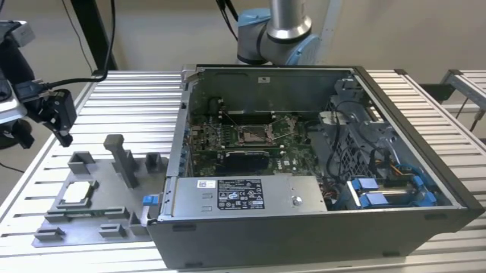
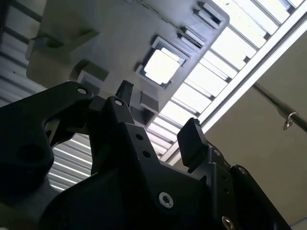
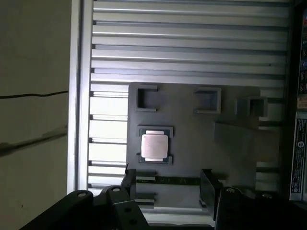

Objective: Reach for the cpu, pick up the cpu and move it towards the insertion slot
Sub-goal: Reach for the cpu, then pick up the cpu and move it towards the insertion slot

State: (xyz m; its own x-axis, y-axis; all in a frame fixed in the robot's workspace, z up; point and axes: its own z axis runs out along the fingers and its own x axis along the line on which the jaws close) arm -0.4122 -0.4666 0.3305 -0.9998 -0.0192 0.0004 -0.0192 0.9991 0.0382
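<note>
Closest to me, at the lower left of the exterior view, sits a flat grey plastic tray [image 1: 106, 199] with little blocks on it. The cpu [image 1: 78, 193], a small flat square chip with a silvery top, lies in a square pocket of that tray.

Just above, at the exterior view's left, hangs the black two-finger gripper [image 1: 58, 128]. In the first wrist view its fingers [image 3: 209, 188] stand wide apart with nothing between them, and nothing touches the chip.

I think this is the reach. To do it well, the fingers should go straight down, one on each side of the chip, without bumping the pocket walls.

Farther back, inside the open dark grey computer box [image 1: 304, 242], is the insertion slot [image 1: 251, 135], a shiny square metal socket. Everything rests on a table of silver metal slats [image 1: 129, 91]. A plain pale wall [image 1: 167, 28] stands behind.
</note>
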